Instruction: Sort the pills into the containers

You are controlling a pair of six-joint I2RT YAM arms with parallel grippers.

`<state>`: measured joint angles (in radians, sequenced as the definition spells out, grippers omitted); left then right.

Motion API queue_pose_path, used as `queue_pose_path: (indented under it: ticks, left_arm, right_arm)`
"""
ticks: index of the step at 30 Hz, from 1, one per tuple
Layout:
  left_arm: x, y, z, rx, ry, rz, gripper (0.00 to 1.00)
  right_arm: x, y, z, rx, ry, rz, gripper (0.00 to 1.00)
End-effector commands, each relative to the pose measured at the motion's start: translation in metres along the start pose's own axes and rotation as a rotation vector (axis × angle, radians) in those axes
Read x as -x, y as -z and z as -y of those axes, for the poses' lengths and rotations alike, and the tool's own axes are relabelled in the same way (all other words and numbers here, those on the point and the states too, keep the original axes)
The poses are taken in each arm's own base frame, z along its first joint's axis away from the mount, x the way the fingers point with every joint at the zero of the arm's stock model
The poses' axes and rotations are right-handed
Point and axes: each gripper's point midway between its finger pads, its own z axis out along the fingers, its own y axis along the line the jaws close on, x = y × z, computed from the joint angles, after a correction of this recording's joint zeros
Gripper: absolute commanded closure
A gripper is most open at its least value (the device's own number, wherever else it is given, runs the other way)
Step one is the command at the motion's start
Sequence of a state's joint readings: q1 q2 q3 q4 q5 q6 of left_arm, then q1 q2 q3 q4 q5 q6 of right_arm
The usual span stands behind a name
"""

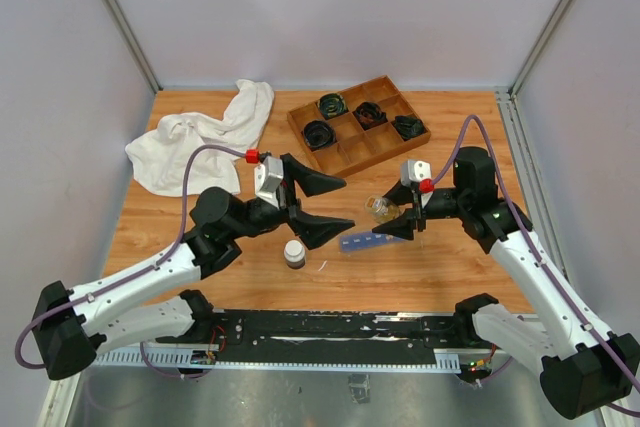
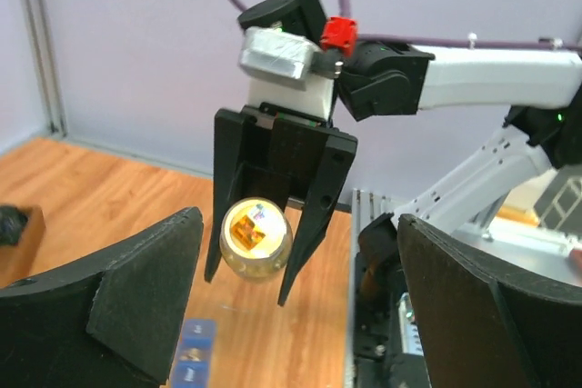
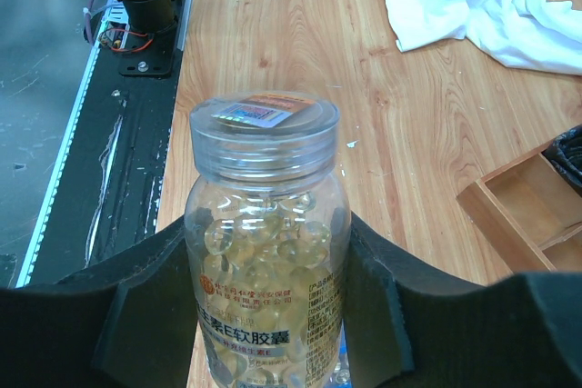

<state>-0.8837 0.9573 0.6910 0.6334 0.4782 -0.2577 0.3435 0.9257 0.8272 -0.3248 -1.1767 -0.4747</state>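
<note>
1. Between the black fingers of the right claw (image 3: 264, 279) sits a clear plastic bottle (image 3: 262, 179) with a clear screw cap. The fingers pinch its body from both sides.
2. Inside that bottle are the yellowish translucent pills (image 3: 259, 243), round soft capsules packed up to about the neck.
3. The bottle's cap, which carries an orange label, points away from the right claw toward the left claw (image 1: 345, 204).
4. The left claw faces the cap with its two fingers spread wide. It grips nothing and stays apart from the bottle.
5. Just beside the right claw's fingertips, on their near side, a narrow blue plastic organizer strip (image 1: 368, 241) lies flat on the wooden tabletop (image 1: 435, 277). What its small compartments hold is too small to tell.
6. On the near side of the left claw, a small dark bottle with a white cap (image 1: 294, 252) stands upright on the tabletop.
7. A tiny pale bit (image 1: 322, 267) lies between that bottle and the blue strip. I cannot tell what it is.
8. Beyond both claws, toward the far edge, sits a brown wooden divided tray (image 1: 352, 154). Black coiled cables (image 1: 333, 105) lie in four of its compartments.
9. Farther out, on the left claw's side, a crumpled white cloth (image 1: 215, 132) lies on the tabletop.
</note>
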Motion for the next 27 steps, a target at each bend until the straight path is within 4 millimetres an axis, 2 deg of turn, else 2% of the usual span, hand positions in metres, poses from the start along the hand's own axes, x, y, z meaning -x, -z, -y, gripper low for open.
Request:
queue_pose_path:
  ticks: [1,4,8,13,19,27]
  left_arm:
    - [0.019,0.007,-0.01,0.169,0.171,0.144,0.05]
    - [0.014,0.013,-0.023,0.318,0.169,0.134,0.06]
    - [0.005,0.01,-0.023,0.388,0.169,0.097,0.08]
    - [-0.005,-0.004,-0.024,0.449,0.169,0.031,0.09]
    - [-0.019,-0.015,-0.031,0.509,0.16,-0.046,0.09]
    - [-0.035,-0.032,-0.028,0.478,0.177,-0.124,0.19]
  right_arm:
    - [0.013,0.004,0.005,-0.018,0.037,0.022,0.93]
    - [0.013,0.004,0.005,-0.021,0.037,0.022,0.93]
    - [0.013,0.004,0.006,-0.02,0.034,0.021,0.93]
    - [0.012,0.004,0.006,-0.022,0.032,0.019,0.93]
    - [0.012,0.005,0.007,-0.024,0.031,0.02,0.93]
    - [0.012,0.005,0.006,-0.022,0.031,0.022,0.93]
